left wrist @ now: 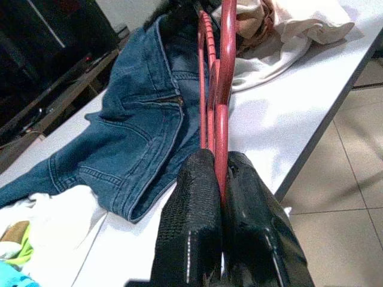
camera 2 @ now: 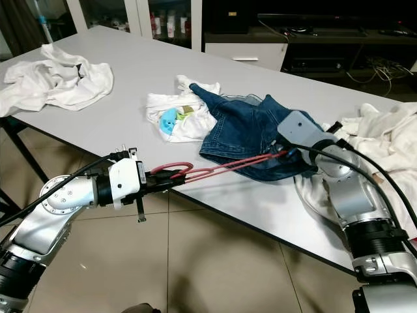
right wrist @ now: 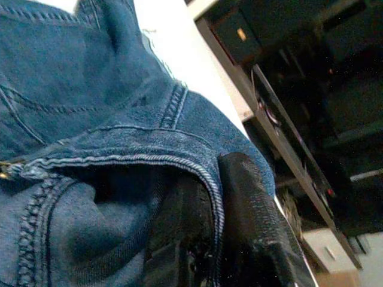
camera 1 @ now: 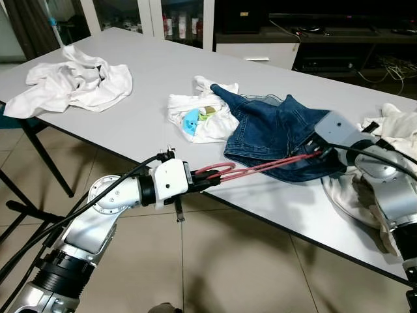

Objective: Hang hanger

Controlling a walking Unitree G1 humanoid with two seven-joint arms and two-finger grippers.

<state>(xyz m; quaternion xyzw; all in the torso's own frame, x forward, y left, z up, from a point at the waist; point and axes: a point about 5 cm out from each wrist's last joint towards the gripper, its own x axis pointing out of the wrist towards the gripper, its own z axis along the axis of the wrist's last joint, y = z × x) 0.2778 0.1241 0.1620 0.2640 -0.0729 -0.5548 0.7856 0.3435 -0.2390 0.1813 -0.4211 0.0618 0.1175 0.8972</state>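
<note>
On one table: one jeans, one red hanger.

Around the jeans, the grey table lies bare behind them and along its near edge; a printed white garment touches their left side, white cloths crowd their right, and a white shirt lies well apart, far left

Head stereo pair angled down over table; wrist cams close-up on jeans.
</note>
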